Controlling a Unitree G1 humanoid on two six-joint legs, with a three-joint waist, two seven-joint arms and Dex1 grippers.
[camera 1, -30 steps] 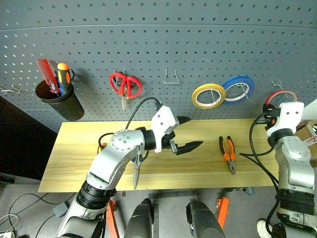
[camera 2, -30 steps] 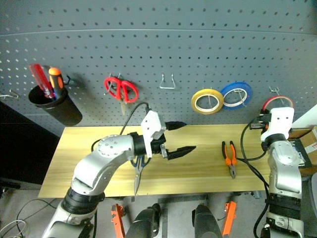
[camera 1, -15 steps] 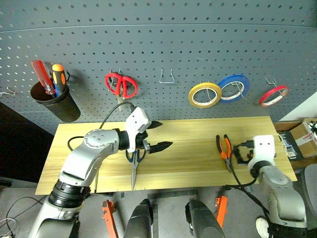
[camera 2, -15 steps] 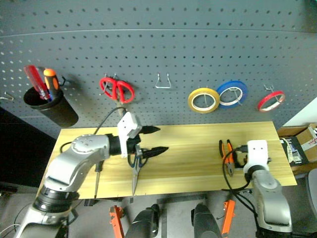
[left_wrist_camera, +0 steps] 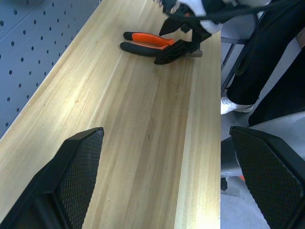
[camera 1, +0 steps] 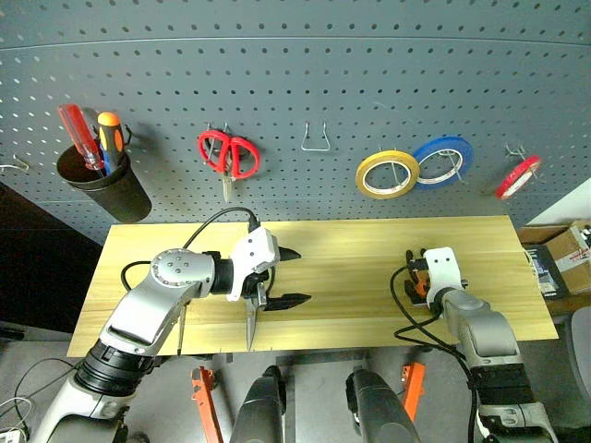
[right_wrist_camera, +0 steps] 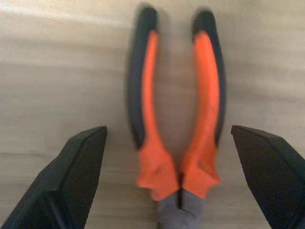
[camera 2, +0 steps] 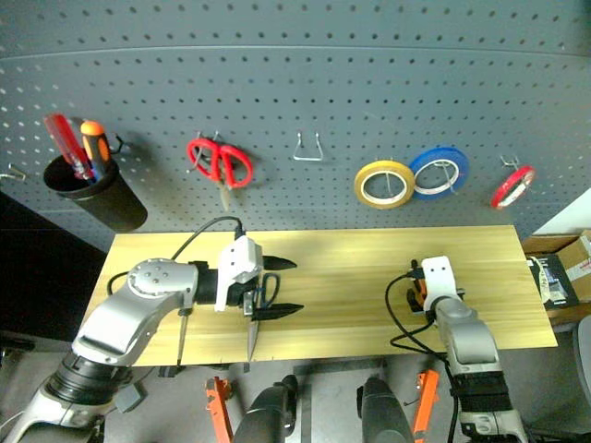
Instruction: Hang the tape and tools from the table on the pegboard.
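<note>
- Since a second ago we have brought our right hand [right_wrist_camera: 167, 143] down from the red tape [camera 1: 517, 176], which now hangs on its hook at the right end of the pegboard [camera 1: 295, 83], to the pliers [right_wrist_camera: 176, 119] on the desk [camera 1: 369, 268]; our left hand [camera 1: 284, 276] has drifted left and lower over the scissors.
- The pliers lie on the right part of the desk, directly ahead of the right hand, between its spread fingers [right_wrist_camera: 71, 181]; the handles point away from the hand and the grey head sits nearest it, so the long axis runs along the hand's own line (the grip will have to close across the handles).
- The right hand is far nearer the pliers; the left hand, also spread and holding nothing, is well apart on the left half.
- Dark-handled scissors [camera 2: 254, 323] lie under the left hand, blades towards the desk's front edge; a slim screwdriver [camera 2: 181, 334] lies just beside them.
- From the head views the right wrist covers most of the pliers, and we cannot tell whether the fingers touch the desk yet.
- The left arm hides the scissors' handles in part.
</note>
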